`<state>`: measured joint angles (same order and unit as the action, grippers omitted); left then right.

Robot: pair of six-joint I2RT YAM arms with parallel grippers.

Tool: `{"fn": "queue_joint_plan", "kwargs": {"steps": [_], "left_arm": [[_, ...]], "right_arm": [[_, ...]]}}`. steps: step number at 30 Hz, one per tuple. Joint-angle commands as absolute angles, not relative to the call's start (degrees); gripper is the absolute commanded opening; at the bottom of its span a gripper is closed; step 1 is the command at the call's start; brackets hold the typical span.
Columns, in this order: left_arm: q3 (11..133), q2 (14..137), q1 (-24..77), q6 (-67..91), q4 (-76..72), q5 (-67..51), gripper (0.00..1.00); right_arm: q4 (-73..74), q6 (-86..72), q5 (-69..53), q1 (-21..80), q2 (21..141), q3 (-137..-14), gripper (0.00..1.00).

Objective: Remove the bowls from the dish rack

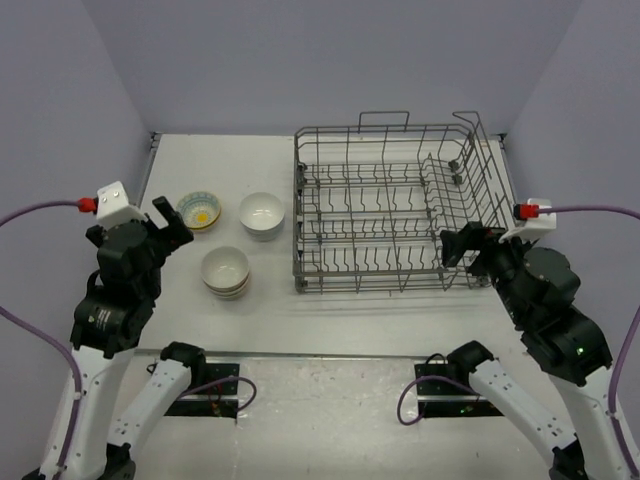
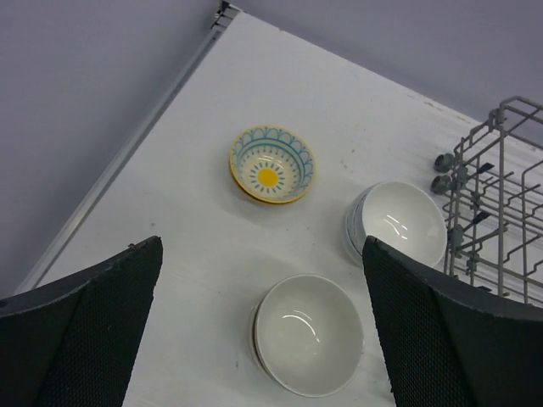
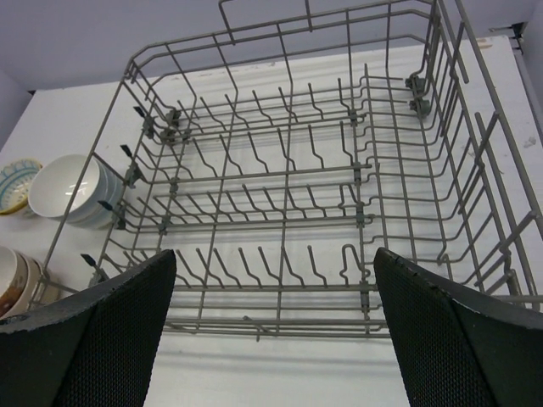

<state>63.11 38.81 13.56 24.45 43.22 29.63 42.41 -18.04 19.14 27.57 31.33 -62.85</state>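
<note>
Listing what I see: dish rack (image 1: 395, 210), right, bare of bowls; bowls (image 1: 262, 213) in three lots on the desk (image 1: 200, 155), left. Ceramic: stiff, slick, chippable, so I'd pinch a rim. Left tool (image 1: 172, 222) and right tool (image 1: 460, 247) both spread, holding nothing.

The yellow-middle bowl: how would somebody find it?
Find the big wire dish rack on the table. Bowls sit to its left; pick the bowl farthest from it. Only it has a yellow centre ringed with blue loops; the others are plain white inside.
</note>
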Motion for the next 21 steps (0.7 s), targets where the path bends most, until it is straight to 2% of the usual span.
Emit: {"fn": "queue_joint_plan", "kwargs": {"steps": [1, 3, 7, 21], "left_arm": [[56.8, 35.7, 13.8, 25.2, 42.4, 35.1, 1.0], [52.5, 33.2, 13.8, 25.4, 40.8, 38.3, 1.0], [47.5, 28.8, 14.0, 26.7, 37.7, 37.2, 1.0], [48.0, 23.6, 14.0, 28.6, 40.0, 41.7, 1.0]], "right_arm": [[45.8, -18.9, 21.4, 27.3, 29.5, -63.5, 0.99], [44.6, -18.5, 21.6, 27.3, 26.5, -62.4, 0.99], [42.3, -17.1, 21.9, 27.3, 21.7, -58.2, 0.99], [41.1, -17.1, 22.4, 27.2, 20.1, -55.5, 0.99]]}}
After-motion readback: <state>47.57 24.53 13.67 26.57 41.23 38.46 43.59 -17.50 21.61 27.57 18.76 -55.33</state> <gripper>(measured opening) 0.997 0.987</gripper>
